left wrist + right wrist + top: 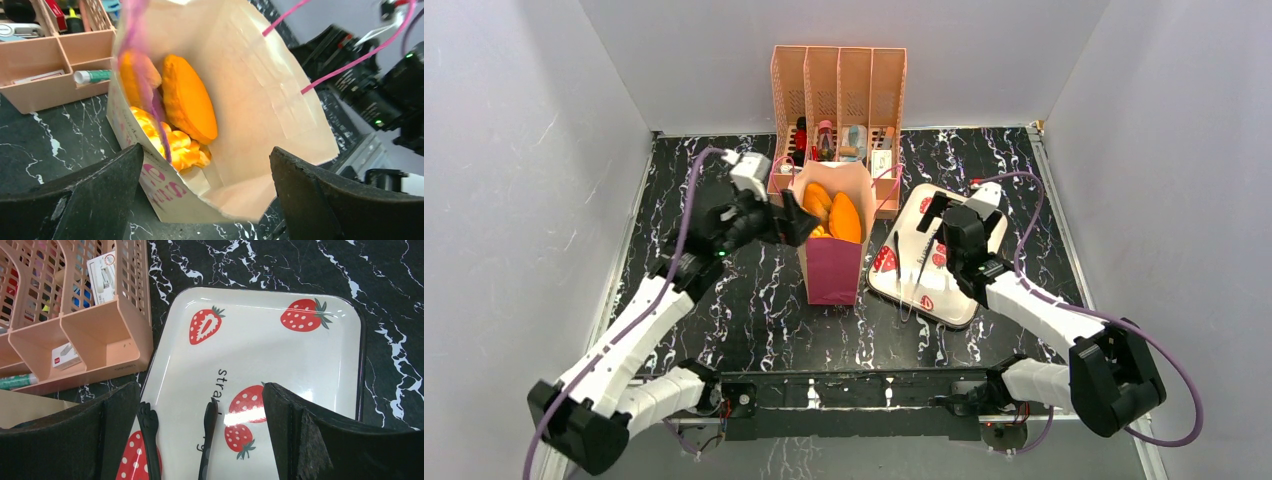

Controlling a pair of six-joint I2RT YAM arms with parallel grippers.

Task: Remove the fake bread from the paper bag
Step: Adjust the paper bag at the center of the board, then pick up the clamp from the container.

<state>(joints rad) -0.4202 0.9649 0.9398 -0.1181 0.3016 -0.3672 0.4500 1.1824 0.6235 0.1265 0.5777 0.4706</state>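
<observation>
The paper bag (834, 262) stands upright mid-table, cream with a magenta bottom band, its mouth open. Several glossy orange pieces of fake bread (836, 214) stick up inside it. In the left wrist view the bag (250, 85) shows a flat orange loaf (189, 97), a second loaf (134, 74) and a ridged croissant (181, 146). My left gripper (802, 222) is open at the bag's upper left rim; its jaws (206, 152) straddle the bag's near corner without touching it. My right gripper (939, 215) is open and empty, hovering over the tray (200, 387).
A peach slotted file organiser (837, 90) with small items stands right behind the bag. A white strawberry-print tray (949, 308) lies to the right of the bag, with black tongs (919, 265) on it (206, 440). Grey walls close in three sides.
</observation>
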